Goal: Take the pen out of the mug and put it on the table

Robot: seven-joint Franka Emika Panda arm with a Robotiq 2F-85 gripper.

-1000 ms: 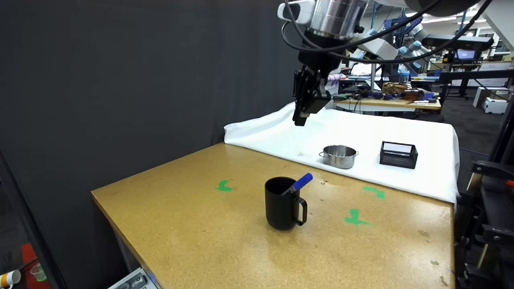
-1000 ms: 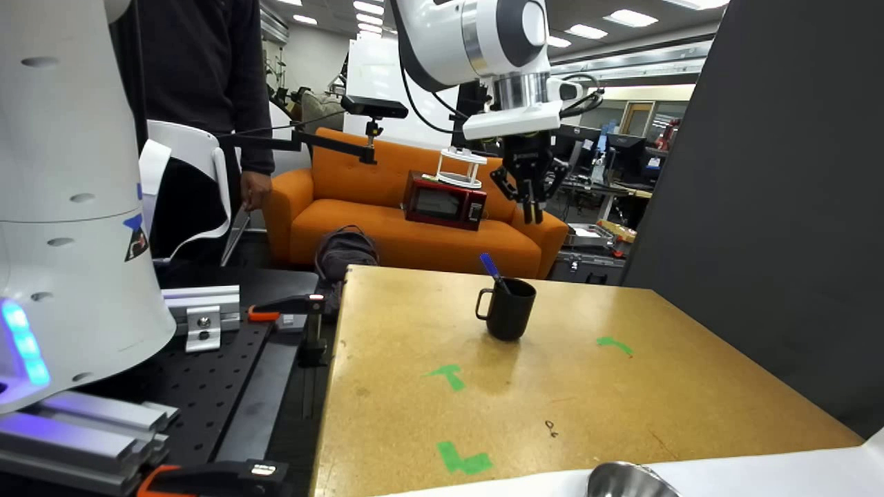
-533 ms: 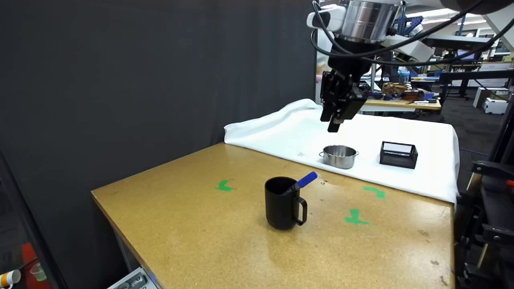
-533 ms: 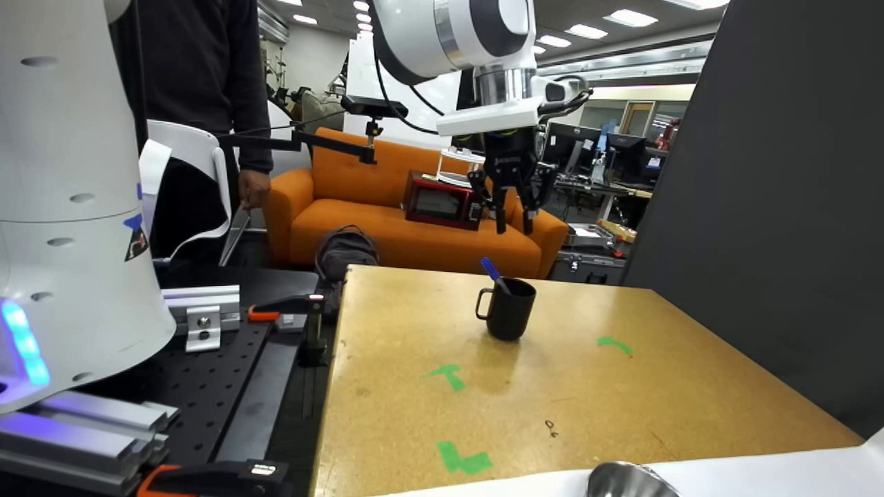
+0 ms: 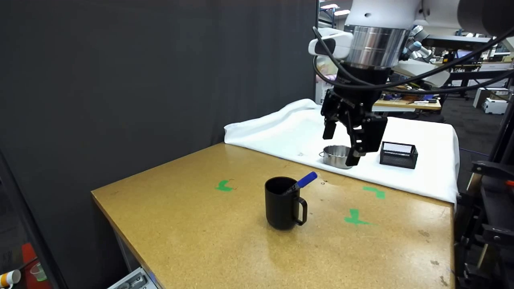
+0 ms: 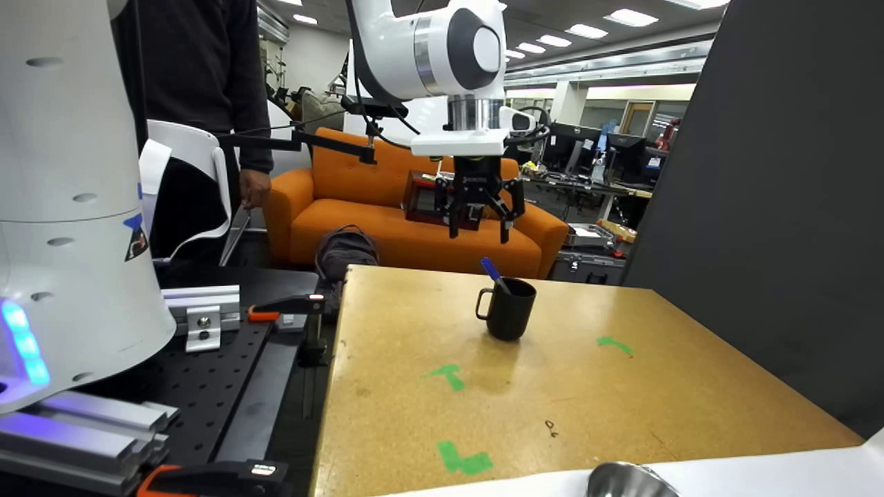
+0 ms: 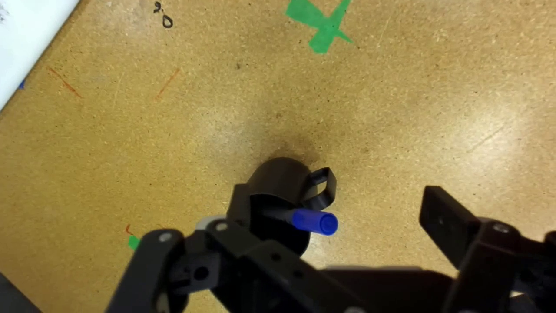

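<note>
In an exterior view, I find the thin, blue-capped, dark-barrelled pen (image 5: 300,184) still in the matte black cylindrical mug (image 5: 280,209), propped on a slant over the rim beside the mug's angular loop handle (image 5: 304,210). So I'd call the job hardly begun: the grip, the lift and the laying down all look left to do. The black two-fingered robot hand (image 5: 341,147) hangs above, apart from pen and mug, its fingers (image 5: 329,130) spread with nothing held between them. The mug stands upright on the broad tan wood-coloured desk (image 5: 200,241), a speckled board with a soft shine and scraps of green tape (image 5: 355,218) on it. Beyond lies creased white cloth (image 5: 273,132) bearing a shiny round metal bowl (image 5: 332,160) and an open black box (image 5: 397,159) that looks like mesh.

In an exterior view, with an orange padded sofa (image 6: 414,241) behind, there is plain air between the fingers and the blue cap that pokes up lower down; they do not touch. The mug's wall shows straight-sided and without much gloss.

In the wrist view, one finger hides part of the mug, and the blue cap shows in the gap between the pair, its flat round end turned toward the camera. I'd guess smooth plastic there; how far down the barrel reaches is lost in the dark inside. Next, I judge, the hand must come lower and line up on that cap.
</note>
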